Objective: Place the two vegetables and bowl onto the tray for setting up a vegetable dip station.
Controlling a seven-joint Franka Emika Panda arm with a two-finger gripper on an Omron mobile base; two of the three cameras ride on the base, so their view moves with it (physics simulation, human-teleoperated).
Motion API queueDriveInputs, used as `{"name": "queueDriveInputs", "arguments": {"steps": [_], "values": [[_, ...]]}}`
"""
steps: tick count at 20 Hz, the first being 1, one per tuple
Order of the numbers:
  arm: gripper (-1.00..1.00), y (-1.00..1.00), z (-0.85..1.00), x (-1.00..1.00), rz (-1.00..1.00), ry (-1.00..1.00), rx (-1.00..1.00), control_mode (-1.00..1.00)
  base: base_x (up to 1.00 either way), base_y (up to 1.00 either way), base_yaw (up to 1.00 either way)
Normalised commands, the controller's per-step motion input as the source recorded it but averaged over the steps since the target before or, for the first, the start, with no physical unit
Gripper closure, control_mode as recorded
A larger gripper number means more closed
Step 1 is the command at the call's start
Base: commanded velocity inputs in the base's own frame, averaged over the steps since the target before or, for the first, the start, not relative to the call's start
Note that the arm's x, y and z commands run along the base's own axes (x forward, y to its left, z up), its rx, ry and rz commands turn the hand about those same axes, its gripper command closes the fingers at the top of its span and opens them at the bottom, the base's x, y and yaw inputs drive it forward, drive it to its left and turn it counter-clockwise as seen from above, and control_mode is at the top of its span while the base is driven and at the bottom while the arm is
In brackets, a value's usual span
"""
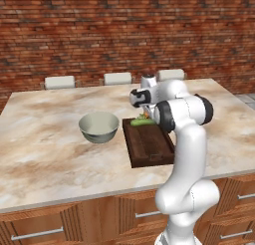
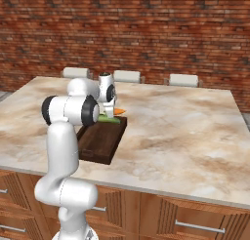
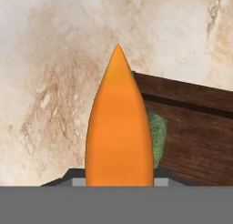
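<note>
Bowl first on the left: one round, deep, pale grey-green ceramic bowl [image 1: 98, 127] stands on the marble counter [image 1: 45, 144] just beside the dark brown rectangular wooden tray [image 1: 148, 144]. One small dark green cucumber [image 1: 141, 122] lies at the tray's far end. Above that far end the gripper [image 3: 119, 180] holds one tapered orange carrot [image 3: 119, 127], jaws closed on its thick end. Carrot placement looks to be the step in hand; next it needs lowering onto the tray beside the cucumber and releasing, leaving the bowl.
</note>
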Motion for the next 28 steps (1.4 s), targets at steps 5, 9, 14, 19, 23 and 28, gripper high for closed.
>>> {"name": "queueDriveInputs", "arguments": {"steps": [5, 9, 14, 19, 23, 28], "values": [[1.00, 0.00, 0.00, -0.51, 0.00, -0.03, 0.00, -1.00, 0.00, 0.00, 0.00], [1.00, 0.00, 0.00, -0.21, 0.00, 0.00, 0.00, -1.00, 0.00, 0.00, 0.00], [1.00, 0.00, -0.01, 0.00, 0.00, 0.00, 0.00, -1.00, 0.00, 0.00, 0.00], [1.00, 0.00, -0.04, 0.01, 0.00, 0.00, 0.00, -1.00, 0.00, 0.00, 0.00], [1.00, 0.00, -0.03, 0.00, 0.00, 0.00, 0.00, -1.00, 0.00, 0.00, 0.00], [-1.00, 0.01, -0.08, 0.00, 0.00, 0.00, 0.00, -1.00, 0.00, 0.00, 0.00]]}}
